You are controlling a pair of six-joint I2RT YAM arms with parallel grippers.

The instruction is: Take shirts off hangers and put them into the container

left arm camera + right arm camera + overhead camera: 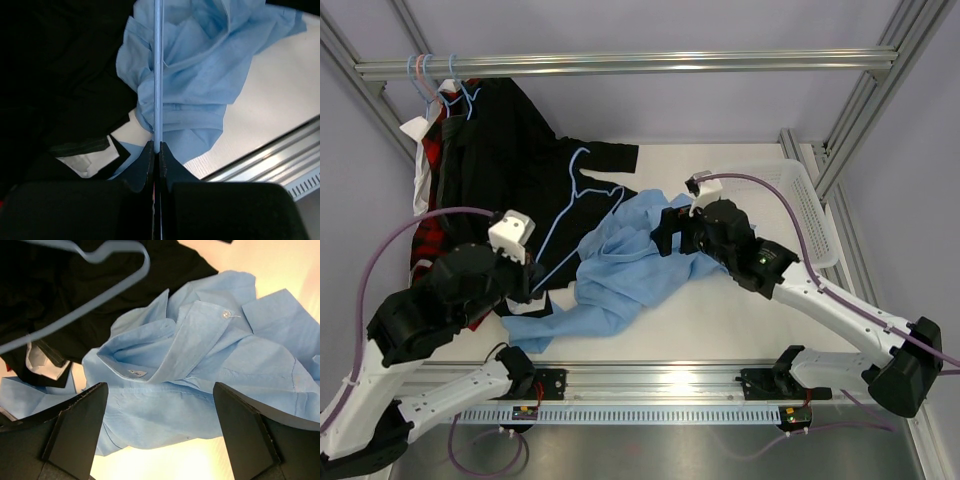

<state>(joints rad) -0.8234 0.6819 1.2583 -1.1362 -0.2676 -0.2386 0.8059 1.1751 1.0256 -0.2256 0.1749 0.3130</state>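
A light blue shirt (625, 268) lies crumpled on the table's middle, its collar (165, 360) showing in the right wrist view. My right gripper (160, 432) hovers open well above it, nothing between its fingers (80, 425). A pale blue wire hanger (575, 205) is held up above a black shirt (520, 150); my left gripper (157, 147) is shut on the hanger's wire (158, 75). More shirts, black, red plaid and white (432, 180), hang from hangers (435, 80) on the rail at back left. The white container (810, 210) stands at the right.
An aluminium frame rail (620, 65) crosses the back, with slanted struts at both sides. A metal rail (650, 380) runs along the near table edge. The right arm (820, 295) reaches in from the near right.
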